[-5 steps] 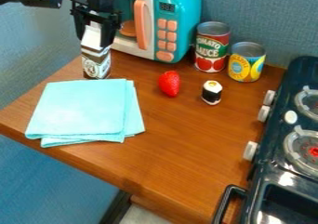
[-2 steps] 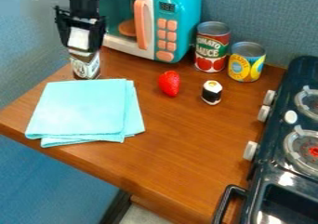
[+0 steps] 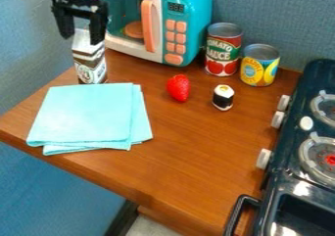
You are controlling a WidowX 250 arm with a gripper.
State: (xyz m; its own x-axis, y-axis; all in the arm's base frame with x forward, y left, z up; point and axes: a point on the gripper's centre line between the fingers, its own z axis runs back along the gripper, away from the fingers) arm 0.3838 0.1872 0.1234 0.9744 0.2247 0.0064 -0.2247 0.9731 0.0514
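The pincer (image 3: 82, 39) is set apart, its fingers spread about the top of the carton (image 3: 90, 61); whether either finger is in contact cannot be told. The carton is upright on the desk (image 3: 190, 152), directly beneath the pincer. It is judged to be light, stiff-walled and rather smooth; the walls may be dented if squeezed hard. Grip is best taken on opposite side walls, just below the sloped top.

Count, left to right, with positions given from the pincer:

- Cloth (image 3: 85, 113): one, folded, nearer the camera, just beside the carton's base.
- Carton: one, beneath.
- Microwave (image 3: 186, 14): one, to the right.
- Strawberry (image 3: 178, 87): one, to the right and nearer the camera.
- Sushi (image 3: 223, 98): one, farther right.
- Cans: two, side by side, well to the right; one red (image 3: 224, 51), one yellow (image 3: 260, 66).
- Stove (image 3: 294, 181): one, farthest right.
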